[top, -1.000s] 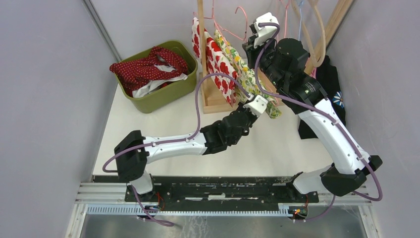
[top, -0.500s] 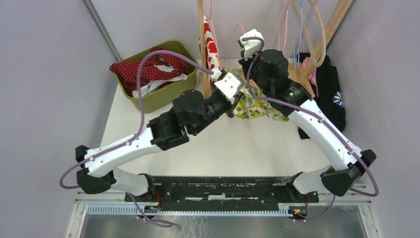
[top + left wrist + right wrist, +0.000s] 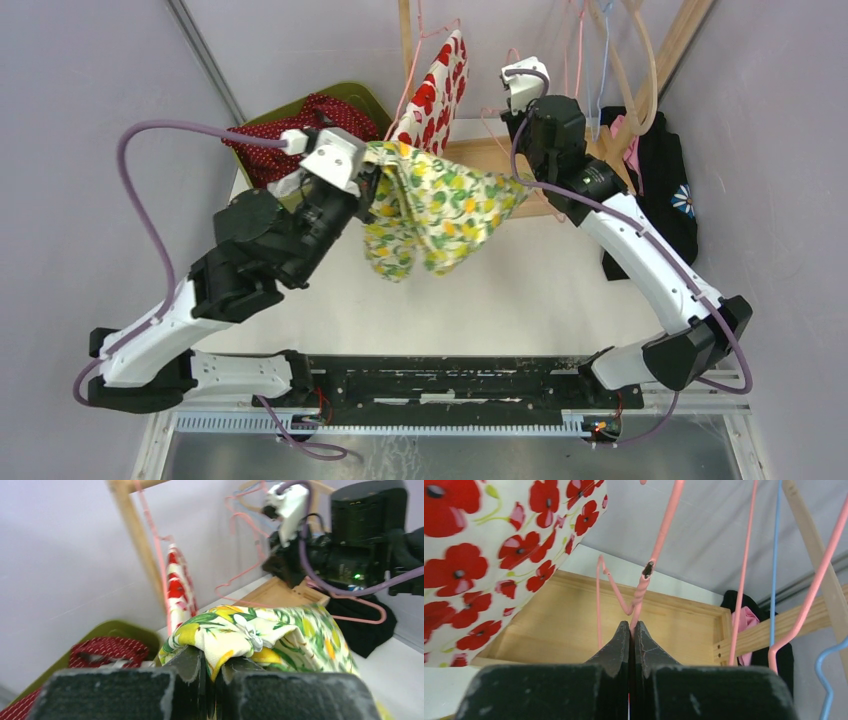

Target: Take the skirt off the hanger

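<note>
The lemon-print skirt [image 3: 430, 210] hangs stretched in the air between my two arms. My left gripper [image 3: 368, 185] is shut on its left corner; the left wrist view shows the skirt [image 3: 260, 630] pinched between the left gripper's [image 3: 215, 662] jaws. My right gripper [image 3: 513, 118] is shut on the neck of the pink wire hanger [image 3: 644, 587], seen in the right wrist view just above the right gripper [image 3: 631, 625]. The skirt's right corner reaches to the hanger [image 3: 350, 616]; I cannot tell whether it still catches there.
A green bin [image 3: 345, 185] holding a red dotted garment [image 3: 300, 135] sits at the back left, just behind my left wrist. A poppy-print garment [image 3: 435, 90] hangs on the wooden rack [image 3: 405, 40]. More hangers [image 3: 600, 40] and a black garment [image 3: 670, 170] are at the right.
My left arm has swung left and up with the skirt, drawing it away from the rack and spreading it out. My right gripper stays on the hanger, shifted slightly.
</note>
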